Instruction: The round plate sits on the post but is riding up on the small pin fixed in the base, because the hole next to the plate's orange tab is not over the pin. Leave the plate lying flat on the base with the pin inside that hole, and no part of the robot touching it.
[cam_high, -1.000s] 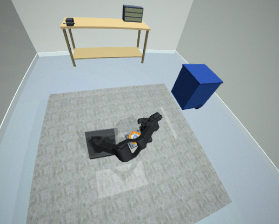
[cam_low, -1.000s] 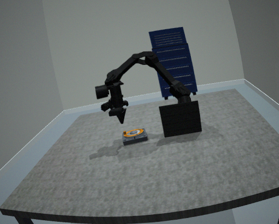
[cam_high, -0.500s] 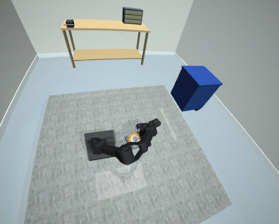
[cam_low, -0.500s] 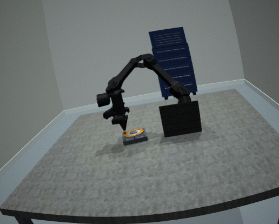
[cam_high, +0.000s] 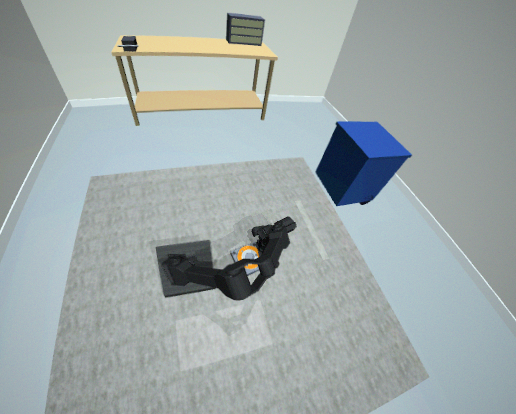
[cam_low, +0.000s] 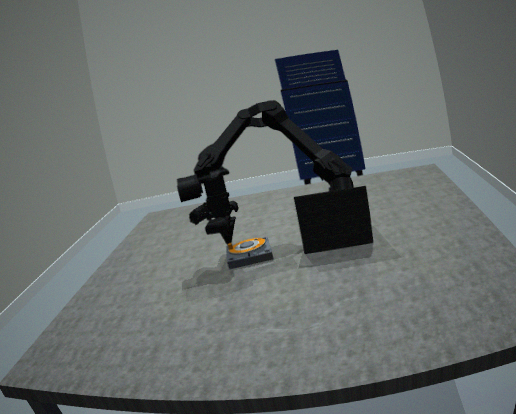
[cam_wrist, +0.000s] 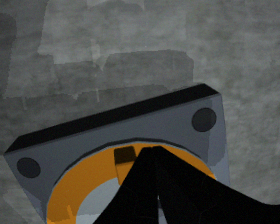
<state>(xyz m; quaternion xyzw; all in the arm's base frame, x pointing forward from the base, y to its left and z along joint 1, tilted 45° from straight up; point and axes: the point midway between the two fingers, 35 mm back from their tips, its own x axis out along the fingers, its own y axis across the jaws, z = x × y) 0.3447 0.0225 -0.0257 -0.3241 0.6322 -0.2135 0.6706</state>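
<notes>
From my station, the closed gripper (cam_wrist: 156, 160) blocks most of the orange plate (cam_wrist: 81, 181) in the wrist view, hiding post and pin; I cannot tell whether its tips touch the tab (cam_wrist: 125, 155). The arm (cam_high: 240, 280) covers part of the plate from above.

The mottled grey stone-textured surface (cam_low: 310, 320) has a dark front edge and carries two things directly. A black square mounting block (cam_low: 333, 219), the arm's foot, stands near the middle. At its nine o'clock in the exterior view, close by but apart, lies the grey square base (cam_low: 250, 255), flat on the surface, with a dark round recess at each of two corners (cam_wrist: 204, 120). An orange round plate (cam_low: 247, 244) rests on it.
</notes>
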